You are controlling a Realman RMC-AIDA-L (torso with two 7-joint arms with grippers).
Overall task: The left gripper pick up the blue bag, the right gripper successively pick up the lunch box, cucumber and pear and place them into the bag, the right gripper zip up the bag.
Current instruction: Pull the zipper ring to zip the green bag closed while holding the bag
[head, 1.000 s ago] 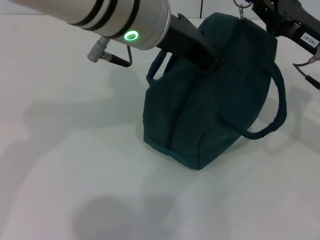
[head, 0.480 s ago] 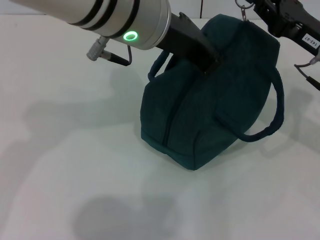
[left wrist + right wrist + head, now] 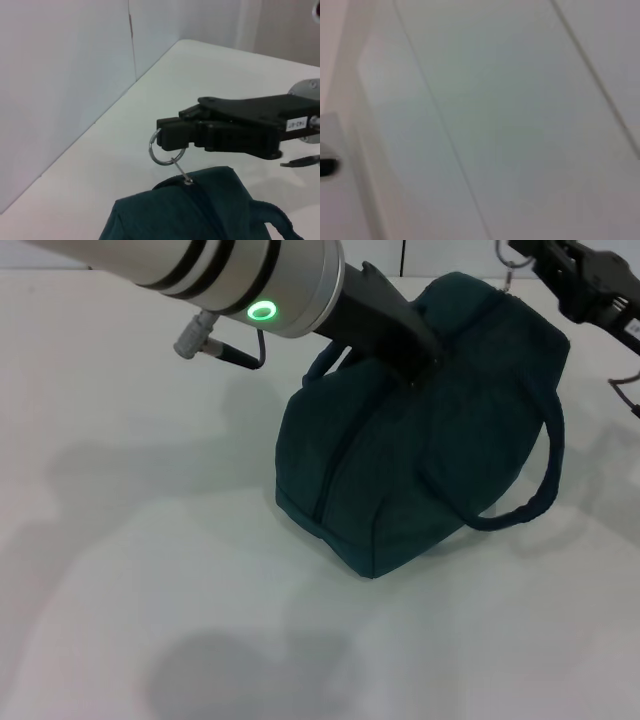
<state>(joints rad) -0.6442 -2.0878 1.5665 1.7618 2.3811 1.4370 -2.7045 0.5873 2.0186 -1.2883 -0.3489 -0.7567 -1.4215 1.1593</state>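
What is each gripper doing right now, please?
Left gripper: shut on the blue bag.
Right gripper: shut on the zipper ring.

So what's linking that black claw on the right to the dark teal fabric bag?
In the left wrist view, a metal ring-pull joins the right tool to the bag.

The white table is carrying just one thing. The blue bag is sitting on it, upright, up around 1 o'clock from the middle.
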